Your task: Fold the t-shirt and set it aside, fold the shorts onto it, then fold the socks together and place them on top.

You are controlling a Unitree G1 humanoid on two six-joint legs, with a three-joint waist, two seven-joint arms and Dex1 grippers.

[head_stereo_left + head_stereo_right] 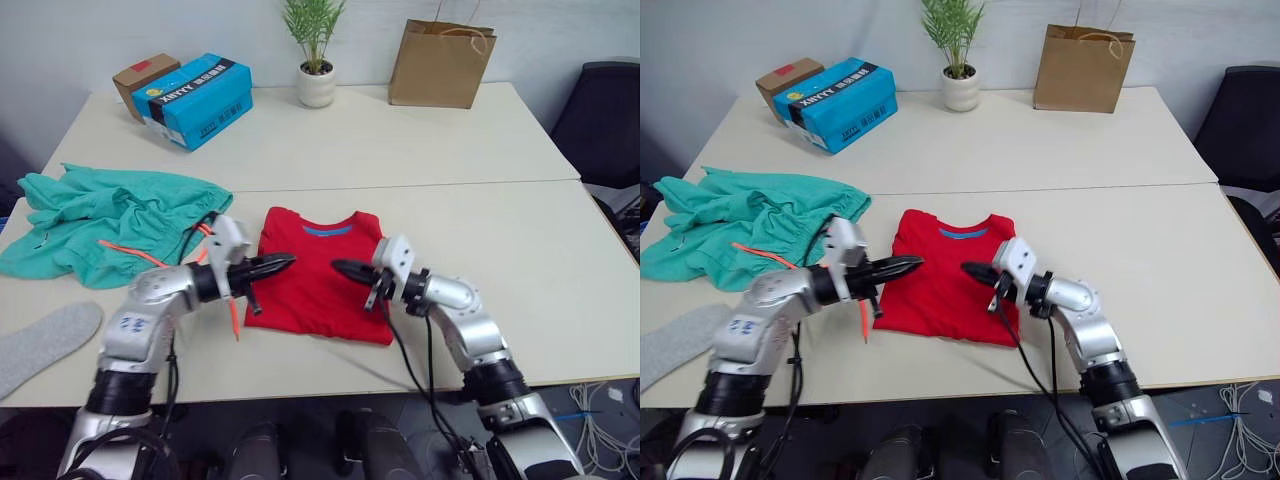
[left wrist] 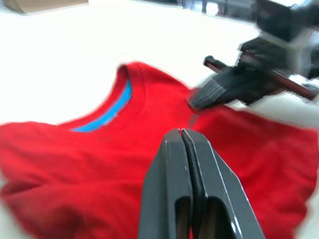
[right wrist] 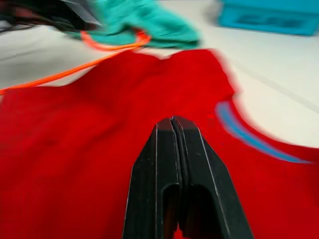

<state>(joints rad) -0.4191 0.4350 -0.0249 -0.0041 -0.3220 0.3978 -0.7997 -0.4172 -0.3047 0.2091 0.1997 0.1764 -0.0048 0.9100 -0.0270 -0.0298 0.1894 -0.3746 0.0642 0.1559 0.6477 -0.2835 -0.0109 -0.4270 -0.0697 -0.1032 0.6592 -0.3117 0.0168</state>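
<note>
L gripper [image 1: 285,264] & R gripper [image 1: 340,268]: both pinched together, empty, tips facing over the t-shirt [image 1: 318,285] | t-shirt: narrow red rectangle, near table edge, between arms | shorts [image 1: 105,222]: unfolded, robot's left | sock [image 1: 45,340]: near-left edge | step: we judge the shirt fold unfinished; next we part the fingers, grip the hem.
</note>
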